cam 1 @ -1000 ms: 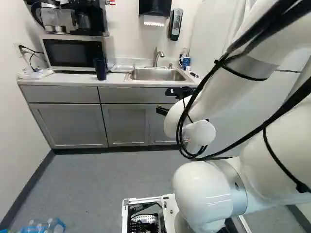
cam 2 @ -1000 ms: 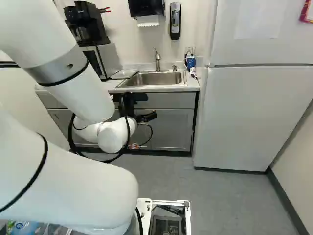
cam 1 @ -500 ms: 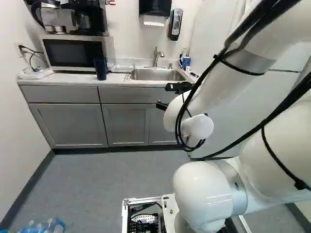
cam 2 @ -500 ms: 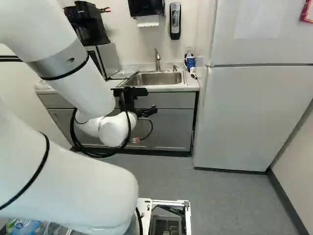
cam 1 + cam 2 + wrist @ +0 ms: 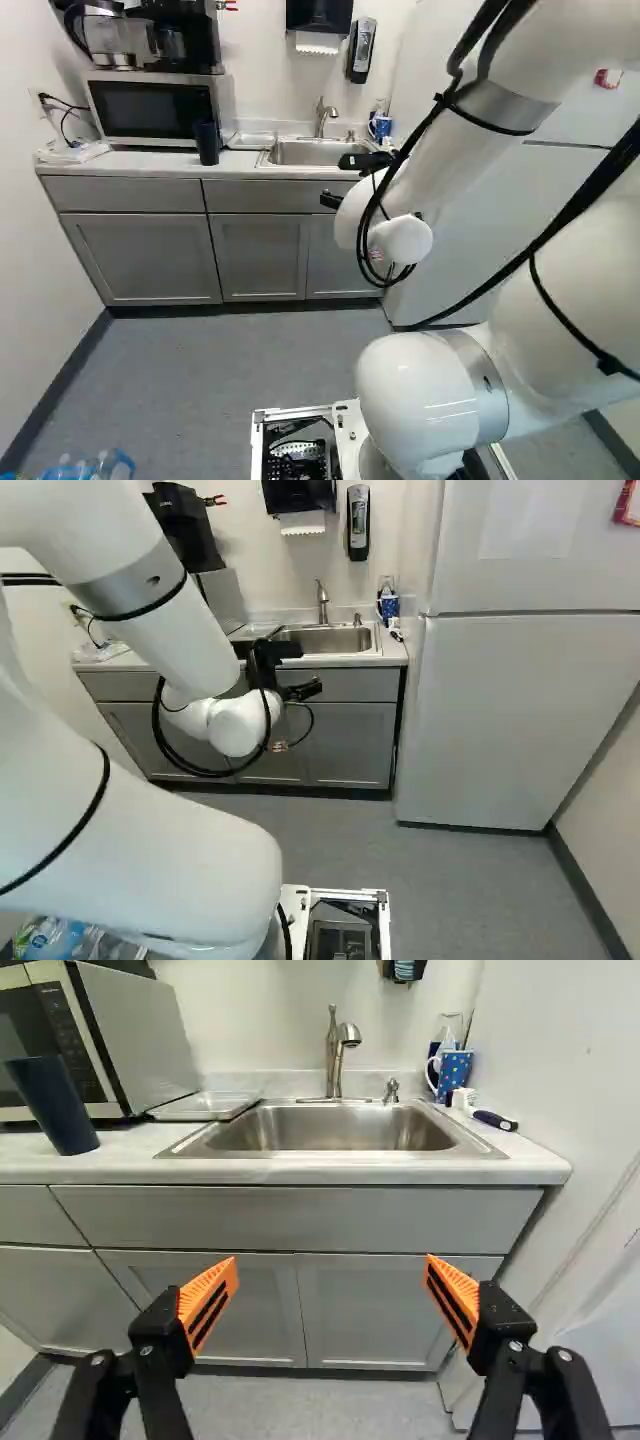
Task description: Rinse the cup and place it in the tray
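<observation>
- The gripper is seen in front of the cabinets; its jaws are spread wide, with a broad gap left between the two orange pads; nothing is pinched between them, and no contact with the counter or the cabinet doors is seen.
- The gripper is aimed ahead toward the cabinet fronts, and the sink is seen ahead of it, above the doors.
- The dark blue cup is stood on the counter, ahead and to the robot's left, well apart from the jaws; it is placed just beside the microwave.
- The cup is kept upright by its base; its long axis is vertical, its wider end is turned up and its narrower end is set on the counter.
- The clear shallow tray is laid flat between the microwave and the sink; the cup is stood outside it.
- The faucet is mounted behind the basin; the dotted blue mug is placed at the far side of the sink from the cup, its handle turned toward the faucet.
</observation>
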Robot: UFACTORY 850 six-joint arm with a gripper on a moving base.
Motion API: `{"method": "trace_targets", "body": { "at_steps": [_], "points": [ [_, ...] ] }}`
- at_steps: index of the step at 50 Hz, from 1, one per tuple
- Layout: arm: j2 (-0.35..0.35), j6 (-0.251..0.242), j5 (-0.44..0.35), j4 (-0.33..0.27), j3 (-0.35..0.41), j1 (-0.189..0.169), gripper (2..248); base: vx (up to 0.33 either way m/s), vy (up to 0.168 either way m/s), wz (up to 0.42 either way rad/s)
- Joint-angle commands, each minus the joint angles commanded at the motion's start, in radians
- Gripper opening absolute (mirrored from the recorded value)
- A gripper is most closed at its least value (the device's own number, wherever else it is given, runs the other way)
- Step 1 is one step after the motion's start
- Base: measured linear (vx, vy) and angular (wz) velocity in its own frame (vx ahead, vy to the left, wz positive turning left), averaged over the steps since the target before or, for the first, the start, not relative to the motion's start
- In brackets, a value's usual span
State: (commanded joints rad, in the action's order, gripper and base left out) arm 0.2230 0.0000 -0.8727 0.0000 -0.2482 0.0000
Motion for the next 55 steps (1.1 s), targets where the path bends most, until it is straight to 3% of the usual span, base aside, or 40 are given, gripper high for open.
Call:
{"method": "trace_targets", "body": {
  "at_steps": [29, 55],
  "points": [
    [-0.027, 0.000, 0.008, 0.000, -0.095, 0.000, 247, 0.000, 0.000, 0.000],
    [-0.026, 0.000, 0.060, 0.000, -0.155, 0.000, 247, 0.000, 0.000, 0.000]
  ]
}}
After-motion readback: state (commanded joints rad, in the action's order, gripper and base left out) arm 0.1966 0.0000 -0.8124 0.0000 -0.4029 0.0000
